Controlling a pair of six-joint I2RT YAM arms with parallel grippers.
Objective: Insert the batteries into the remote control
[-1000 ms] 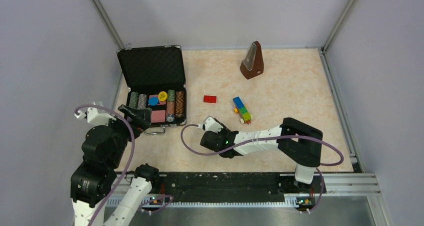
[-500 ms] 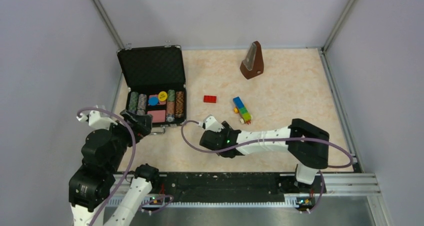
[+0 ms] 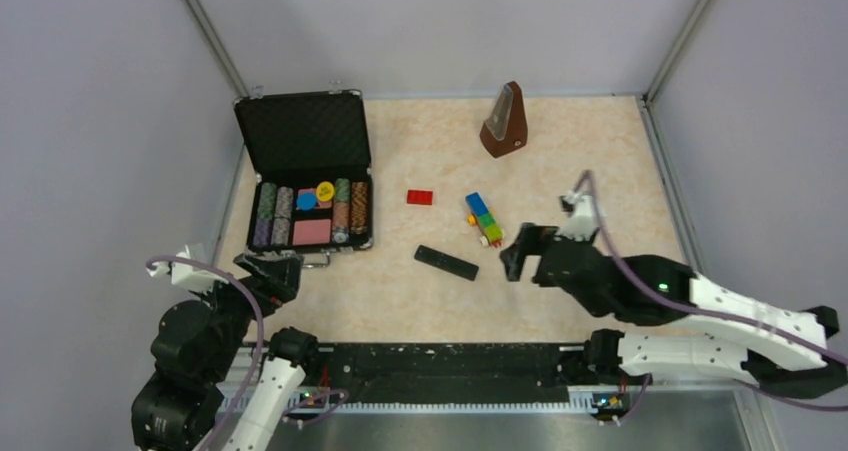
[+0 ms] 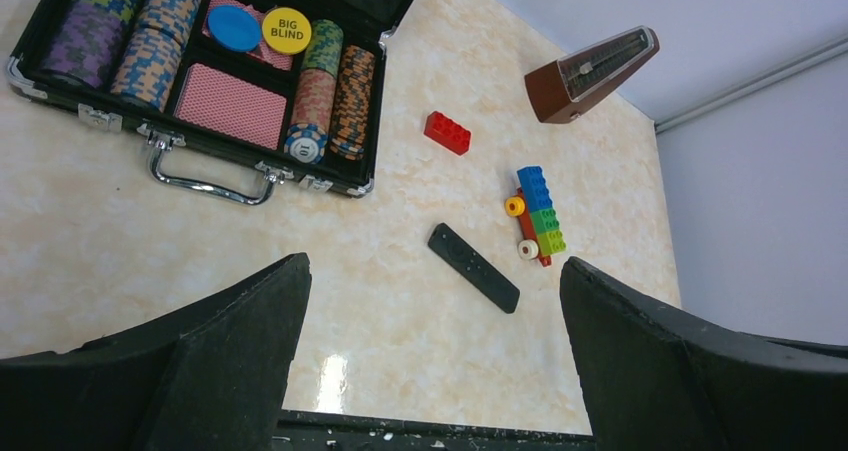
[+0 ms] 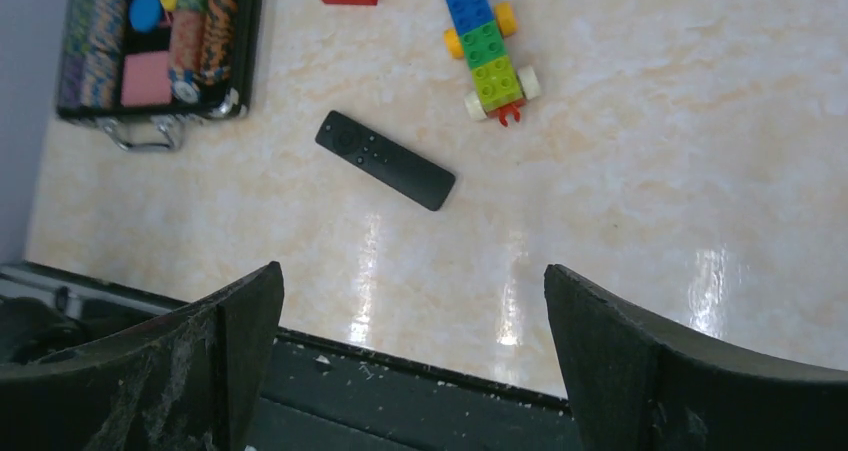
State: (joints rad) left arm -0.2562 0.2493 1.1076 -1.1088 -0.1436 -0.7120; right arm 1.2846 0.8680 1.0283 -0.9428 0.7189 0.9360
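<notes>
Remote control [image 4: 474,268] button-side up. Yellow chip [image 4: 286,31] marked "BIG BLIND". Left gripper [image 4: 432,264], right gripper [image 5: 411,271]: jaws spread wide, nothing held

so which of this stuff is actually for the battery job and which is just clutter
For the job:
- remote control, lying flat on the table, buttons up
- batteries: none visible in any view

Just lying about:
- open poker chip case
- red brick
- toy-brick train
- metronome
</notes>
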